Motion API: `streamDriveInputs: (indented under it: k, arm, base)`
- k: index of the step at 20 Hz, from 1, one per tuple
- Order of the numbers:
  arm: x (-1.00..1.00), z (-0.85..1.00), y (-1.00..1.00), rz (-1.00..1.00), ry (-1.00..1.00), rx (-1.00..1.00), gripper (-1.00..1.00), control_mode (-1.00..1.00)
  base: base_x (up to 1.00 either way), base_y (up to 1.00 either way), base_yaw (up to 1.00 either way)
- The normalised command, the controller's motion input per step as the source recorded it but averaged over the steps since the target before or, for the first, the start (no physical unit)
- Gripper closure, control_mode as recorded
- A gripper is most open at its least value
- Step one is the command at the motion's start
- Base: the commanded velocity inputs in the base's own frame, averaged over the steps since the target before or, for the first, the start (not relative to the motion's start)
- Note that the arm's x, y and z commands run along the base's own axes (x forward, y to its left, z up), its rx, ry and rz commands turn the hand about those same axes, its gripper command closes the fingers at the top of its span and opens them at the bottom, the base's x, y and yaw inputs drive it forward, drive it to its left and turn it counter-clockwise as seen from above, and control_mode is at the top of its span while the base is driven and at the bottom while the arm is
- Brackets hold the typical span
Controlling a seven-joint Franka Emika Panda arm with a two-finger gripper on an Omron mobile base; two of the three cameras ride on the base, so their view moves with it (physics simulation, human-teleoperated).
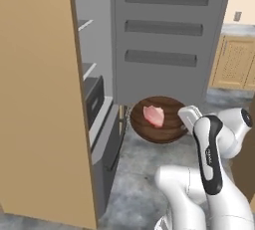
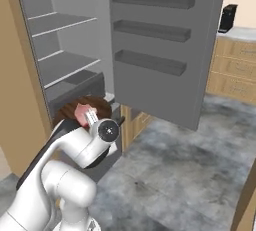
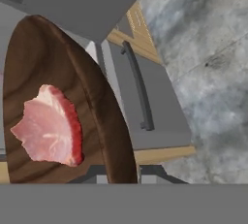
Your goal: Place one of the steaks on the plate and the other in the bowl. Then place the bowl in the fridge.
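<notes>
Bowl: the brown wooden bowl (image 1: 158, 121) hangs in the air in front of the open fridge, low down, level with the drawers, and I carry it by its near rim.
Steak: one pale pink steak (image 1: 154, 115) lies inside the bowl, near its middle; in the hand view it sits on the dark wood with a redder edge on one side.
My claw: my claw (image 1: 187, 124) is pressed nearly together, pinching the rim of the bowl; my fingertips themselves show on either side of the rim in the hand view.
My arm: it reaches forward and low from the base, wrist bent toward the bowl.
Fridge: the grey fridge (image 2: 60, 50) stands open, with bare grey shelves above and dark drawers below; its sides are clad in tan wood.
Fridge door: the door (image 2: 160, 40) is swung wide, with three grey racks on its inner face, just beside and above the bowl.
Floor: mottled grey stone floor (image 2: 190, 165) under the bowl and door.
Cabinets: tan wooden cabinets (image 1: 234, 62) stand further back, well apart from the bowl.
</notes>
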Motion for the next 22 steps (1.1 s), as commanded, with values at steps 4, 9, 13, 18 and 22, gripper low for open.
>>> streamDriveInputs:
  k: [4,9,13,18,22]
  arm:
    - [0.00,0.00,0.00,0.00,0.00,0.00,1.00,1.00]
    - [0.00,0.00,0.00,0.00,0.00,0.00,1.00,1.00]
    - [0.00,0.00,0.00,0.00,0.00,0.00,1.00,1.00]
    - [0.00,0.00,0.00,0.00,0.00,0.00,1.00,1.00]
    - [0.00,0.00,0.00,0.00,0.00,0.00,1.00,1.00]
  base:
    - [0.60,-0.04,0.16]
    - [0.97,0.02,0.05]
    - [0.56,0.14,0.26]
    - [0.52,0.00,0.37]
    - [0.59,0.00,0.33]
